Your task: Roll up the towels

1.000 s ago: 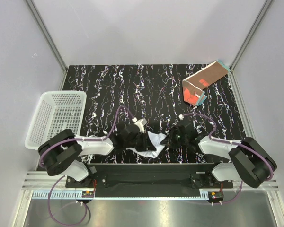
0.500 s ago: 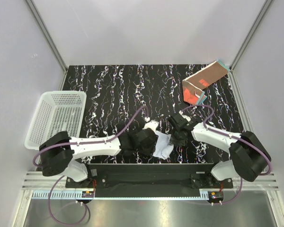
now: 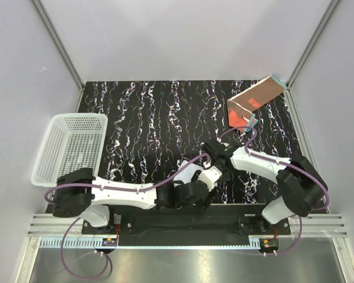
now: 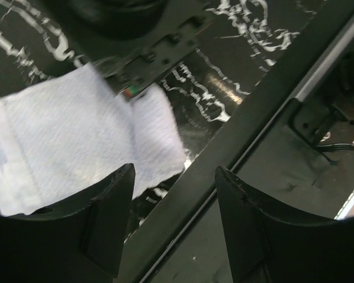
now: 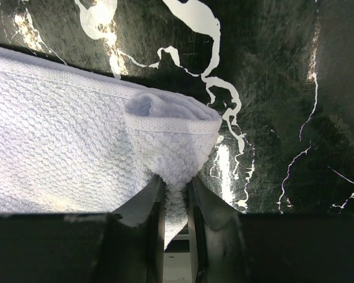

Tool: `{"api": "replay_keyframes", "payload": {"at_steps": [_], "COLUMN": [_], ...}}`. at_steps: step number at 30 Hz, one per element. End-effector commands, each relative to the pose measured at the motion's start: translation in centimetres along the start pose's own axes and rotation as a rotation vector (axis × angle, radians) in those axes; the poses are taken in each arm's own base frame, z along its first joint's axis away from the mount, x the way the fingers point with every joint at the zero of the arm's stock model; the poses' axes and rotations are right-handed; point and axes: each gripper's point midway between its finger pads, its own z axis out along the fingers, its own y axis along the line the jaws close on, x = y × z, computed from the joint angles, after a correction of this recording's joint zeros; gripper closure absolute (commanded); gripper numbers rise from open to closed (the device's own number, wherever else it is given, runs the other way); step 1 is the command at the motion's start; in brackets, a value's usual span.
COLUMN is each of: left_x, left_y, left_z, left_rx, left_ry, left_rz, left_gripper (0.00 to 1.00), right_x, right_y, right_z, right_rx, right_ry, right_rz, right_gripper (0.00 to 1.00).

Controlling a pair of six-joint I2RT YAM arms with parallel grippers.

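The white towel [image 4: 71, 132] lies on the black marbled table near its front edge; in the top view the arms mostly hide it. My right gripper [image 5: 176, 197] is shut on a bunched corner of this white towel [image 5: 171, 141], which drapes flat to its left. In the top view the right gripper [image 3: 215, 161] sits just right of centre. My left gripper [image 4: 176, 171] is open with nothing between its fingers, hanging over the black front rail beside the towel's near edge. From above, the left gripper [image 3: 192, 191] is low at the front. A brown cardboard box lies open at the far right corner.
A white perforated basket [image 3: 58, 154] stands off the table's left edge. The black front rail [image 4: 265, 112] runs just below the left gripper. The left arm [image 3: 124, 191] stretches along the front edge. Grey walls enclose the table.
The left gripper has let go of the white towel, opened, and slid right along the front edge. The right gripper has carried its pinched corner a little to the right.
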Motion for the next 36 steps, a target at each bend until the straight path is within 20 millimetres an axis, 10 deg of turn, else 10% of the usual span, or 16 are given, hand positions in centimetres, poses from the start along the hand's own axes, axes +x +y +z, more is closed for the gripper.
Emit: {"api": "replay_keyframes", "payload": {"at_steps": [1,14,26,36], "left_x": [-1.9,2.3,4.8,5.9], "left_y": [-1.9,-0.9,2.3,3.4], "left_z": [1.5,6.3,5.1,3.0], "left_rx": [0.053,-0.069,-0.191,-0.165], "left_ry": [-0.105,0.015,0.075,0.093], "left_rz": [0.027,0.078,0.068,0.023], "left_gripper": [0.38,0.40,0.95,1.00], "right_x": [0.6,1.2,1.2,-0.4], "right_y": [0.0,0.4,-0.1,-1.6], "right_z": [-0.2,0.0,0.0,-1.7], "right_rx": [0.019,-0.007,0.015,0.063], "right_ry": [0.030,0.053,0.051,-0.037], "right_rz": [-0.041,-0.041,-0.035,0.037], "right_gripper": [0.84,0.84,0.81,0.34]}}
